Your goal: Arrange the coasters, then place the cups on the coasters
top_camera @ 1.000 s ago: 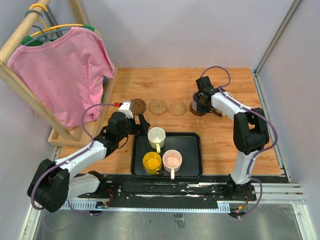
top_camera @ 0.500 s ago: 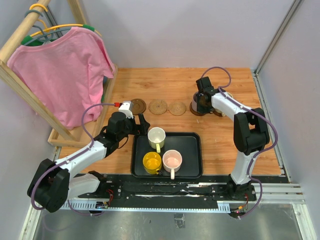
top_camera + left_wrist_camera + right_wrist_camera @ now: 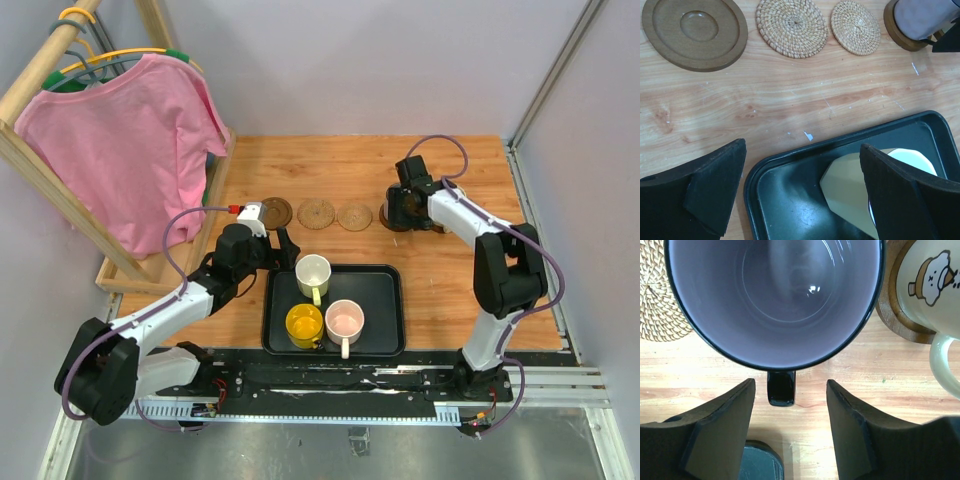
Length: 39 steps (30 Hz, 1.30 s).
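Coasters in one row across the far half of the counter point(image 3: 450, 300), left to right: dark brown wooden disc with carved rings point(image 3: 695, 30), larger tan woven disc point(image 3: 792, 25), smaller tan woven disc point(image 3: 855, 27), dark wooden disc point(image 3: 896, 36) under the greyish purple mug point(image 3: 775, 290), last wooden disc point(image 3: 892, 315) under the cream mug with a printed bear point(image 3: 932, 280).

Changed since a second ago: right jaws, tighter then, now released, parted to either side of the purple mug's black handle point(image 3: 781, 387) with a gap on both sides, gripping nothing. Right arm point(image 3: 500, 262) swung slightly at the elbow toward the counter's right edge. Purple mug upright on its coaster, same spot as before. Nothing else moved.

Left jaws spread wide and empty, hovering over the far left corner of the black rectangular tray point(image 3: 770, 200), white mug point(image 3: 850, 195) just below and partly behind the right-hand finger.

Inside the tray, by the counter's near edge: white mug at the far left, yellow mug point(image 3: 304, 323) and pink mug point(image 3: 344, 320) side by side along the near wall.

Cream mug close on the purple mug's right, its handle near the right jaws. Pink T-shirt point(image 3: 130, 140) on a wooden rack point(image 3: 40, 170) along the counter's left edge.
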Available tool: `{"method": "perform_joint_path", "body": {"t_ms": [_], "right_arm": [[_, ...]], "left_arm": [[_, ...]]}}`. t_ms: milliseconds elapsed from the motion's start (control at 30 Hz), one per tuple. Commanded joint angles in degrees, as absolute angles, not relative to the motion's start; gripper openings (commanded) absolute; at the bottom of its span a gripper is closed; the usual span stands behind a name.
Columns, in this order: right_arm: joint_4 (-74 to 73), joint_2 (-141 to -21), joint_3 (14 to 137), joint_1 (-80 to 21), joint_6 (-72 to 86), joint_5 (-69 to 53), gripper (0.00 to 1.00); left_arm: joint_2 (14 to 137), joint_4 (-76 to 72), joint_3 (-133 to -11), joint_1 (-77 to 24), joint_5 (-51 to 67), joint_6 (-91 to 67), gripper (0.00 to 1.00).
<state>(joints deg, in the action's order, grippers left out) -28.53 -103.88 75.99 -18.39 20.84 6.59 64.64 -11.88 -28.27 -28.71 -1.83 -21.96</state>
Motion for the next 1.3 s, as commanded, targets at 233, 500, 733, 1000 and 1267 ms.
{"method": "perform_joint_path", "body": {"t_ms": [233, 500, 733, 1000, 1267], "right_arm": [[-30.84, -90.34, 69.86, -21.33, 21.61, 6.46, 0.68], [-33.18, -74.78, 60.44, -34.35, 21.72, 7.88, 0.99], [-33.3, -63.32, 51.99, -46.17, 27.49, 7.34, 0.98], [-31.25, -56.71, 44.3, -58.01, 30.78, 8.0, 0.99], [-28.57, -58.76, 43.85, -67.29, 32.89, 11.28, 0.98]], "left_arm": [[59.3, -12.54, -27.43, -29.09, -2.02, -21.4, 1.0], [58.68, -11.95, -27.19, -29.09, -1.5, -22.56, 1.0], [59.31, -11.37, -26.99, -29.09, -1.99, -24.7, 1.0], [59.42, -9.28, -27.36, -29.09, -3.19, -26.04, 1.0], [58.55, -8.75, -26.08, -29.09, -2.67, -27.42, 1.0]]}}
